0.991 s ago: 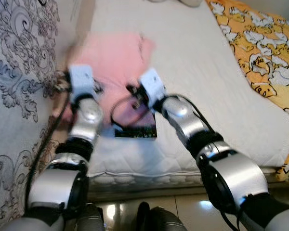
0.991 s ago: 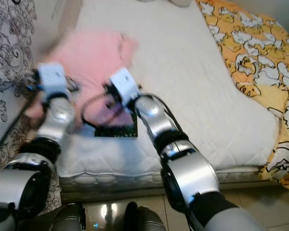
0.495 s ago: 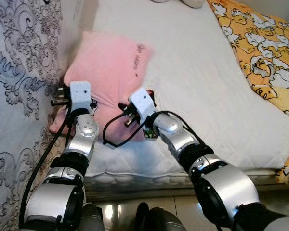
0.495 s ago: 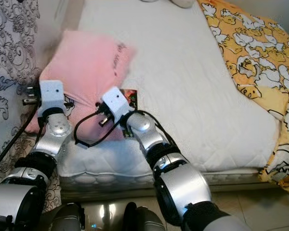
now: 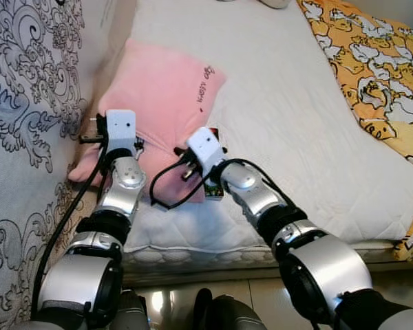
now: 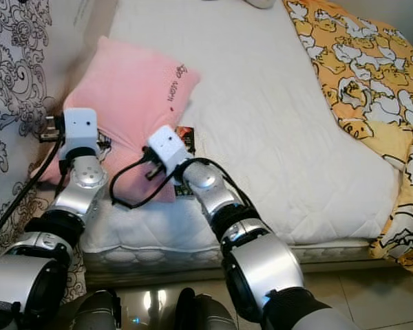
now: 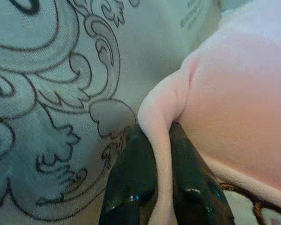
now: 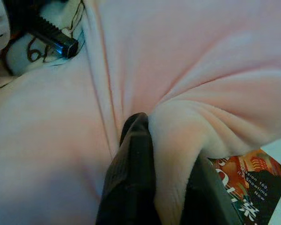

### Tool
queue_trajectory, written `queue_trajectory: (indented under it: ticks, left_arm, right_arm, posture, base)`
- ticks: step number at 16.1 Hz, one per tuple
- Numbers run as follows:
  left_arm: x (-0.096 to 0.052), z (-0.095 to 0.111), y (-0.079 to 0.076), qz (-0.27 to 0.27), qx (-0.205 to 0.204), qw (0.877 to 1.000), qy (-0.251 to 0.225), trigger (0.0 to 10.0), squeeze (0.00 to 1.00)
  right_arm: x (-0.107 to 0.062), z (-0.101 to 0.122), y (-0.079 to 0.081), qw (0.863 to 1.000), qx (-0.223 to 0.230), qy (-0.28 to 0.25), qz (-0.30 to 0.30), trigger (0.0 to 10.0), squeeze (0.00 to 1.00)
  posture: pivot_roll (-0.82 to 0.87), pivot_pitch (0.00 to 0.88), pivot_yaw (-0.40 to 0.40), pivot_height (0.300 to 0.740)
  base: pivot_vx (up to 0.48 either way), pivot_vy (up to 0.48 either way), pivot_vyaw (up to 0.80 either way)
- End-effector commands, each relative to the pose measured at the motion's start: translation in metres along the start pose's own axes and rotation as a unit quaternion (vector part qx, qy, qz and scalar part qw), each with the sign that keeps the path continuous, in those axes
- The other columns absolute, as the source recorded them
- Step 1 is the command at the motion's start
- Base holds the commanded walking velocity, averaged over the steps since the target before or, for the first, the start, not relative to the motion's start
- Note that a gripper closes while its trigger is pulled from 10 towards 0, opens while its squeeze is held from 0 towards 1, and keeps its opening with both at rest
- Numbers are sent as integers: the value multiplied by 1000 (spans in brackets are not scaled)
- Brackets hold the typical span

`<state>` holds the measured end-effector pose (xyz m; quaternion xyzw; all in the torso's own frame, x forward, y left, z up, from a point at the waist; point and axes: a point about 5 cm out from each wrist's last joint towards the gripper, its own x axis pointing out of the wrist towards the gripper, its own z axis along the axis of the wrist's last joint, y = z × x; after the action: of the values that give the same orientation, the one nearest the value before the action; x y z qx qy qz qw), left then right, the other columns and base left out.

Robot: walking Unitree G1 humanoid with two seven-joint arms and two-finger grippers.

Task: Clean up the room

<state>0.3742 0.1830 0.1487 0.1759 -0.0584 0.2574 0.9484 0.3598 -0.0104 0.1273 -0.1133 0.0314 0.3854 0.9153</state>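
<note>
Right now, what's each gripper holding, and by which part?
Both hold the pink pillow: left gripper pinches its edge by the curtain, right gripper a fold near its lower corner.

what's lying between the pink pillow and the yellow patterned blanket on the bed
Bare white mattress, as the left eye view shows. The pink pillow sits at its left edge, the yellow blanket on the right; the dark card lies tucked against the pillow.

Plush pink pillow (image 5: 162, 89); quilted matt mattress (image 5: 296, 130).

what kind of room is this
Most likely a bedroom: a bed with a bare white quilted mattress, a pink pillow held by both grippers, and a yellow patterned blanket at one side.
</note>
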Motion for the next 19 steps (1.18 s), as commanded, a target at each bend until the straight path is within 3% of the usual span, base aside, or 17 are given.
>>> queue_trajectory:
  ticks: [1, 4, 6, 7, 9, 12, 14, 17, 19]
  left_arm:
    - [8, 19, 3, 19, -25, 999, -17, 10000, 1000]
    - [3, 43, -6, 18, -58, 997, -42, 10000, 1000]
    - [1, 46, -8, 13, -68, 997, -42, 10000, 1000]
    - [-4, 48, -13, -8, -68, 996, -48, 10000, 1000]
    - [-13, 33, -12, -42, -56, 997, -25, 10000, 1000]
    - [-19, 34, -2, -56, -41, 997, -37, 10000, 1000]
    - [-22, 33, -4, -68, -37, 996, -35, 10000, 1000]
    - [-25, 28, -3, -87, -26, 995, -31, 10000, 1000]
    - [-22, 27, -1, -115, -25, 992, -38, 10000, 1000]
  right_arm:
    - [-9, -15, -9, 999, 26, 26, -6, 10000, 1000]
    - [-7, -5, -12, 1000, 21, 8, 4, 10000, 1000]
    - [-7, -3, -14, 1000, 20, 5, 3, 10000, 1000]
    - [-6, 4, -19, 999, 37, -8, -9, 10000, 1000]
    - [-10, 8, -35, 991, 117, -38, -60, 10000, 1000]
    - [-20, -1, -44, 975, 190, -69, -89, 10000, 1000]
    - [-26, -14, -44, 966, 229, -62, -102, 10000, 1000]
    - [-33, -33, -37, 957, 259, -52, -121, 10000, 1000]
    - [-36, -35, -31, 958, 242, -68, -139, 10000, 1000]
  posture:
    - [200, 188, -227, 740]
    - [204, 184, -226, 740]
    - [206, 181, -227, 740]
    - [210, 169, -226, 740]
    - [211, 135, -214, 740]
    - [202, 86, -196, 740]
    - [199, 56, -189, 740]
    - [194, 10, -176, 740]
    - [199, 0, -153, 740]
  base:
    - [0, 0, 0]
    - [0, 0, 0]
    - [0, 0, 0]
    - [0, 0, 0]
    - [0, 0, 0]
    - [0, 0, 0]
    - [0, 0, 0]
    - [0, 0, 0]
    - [0, 0, 0]
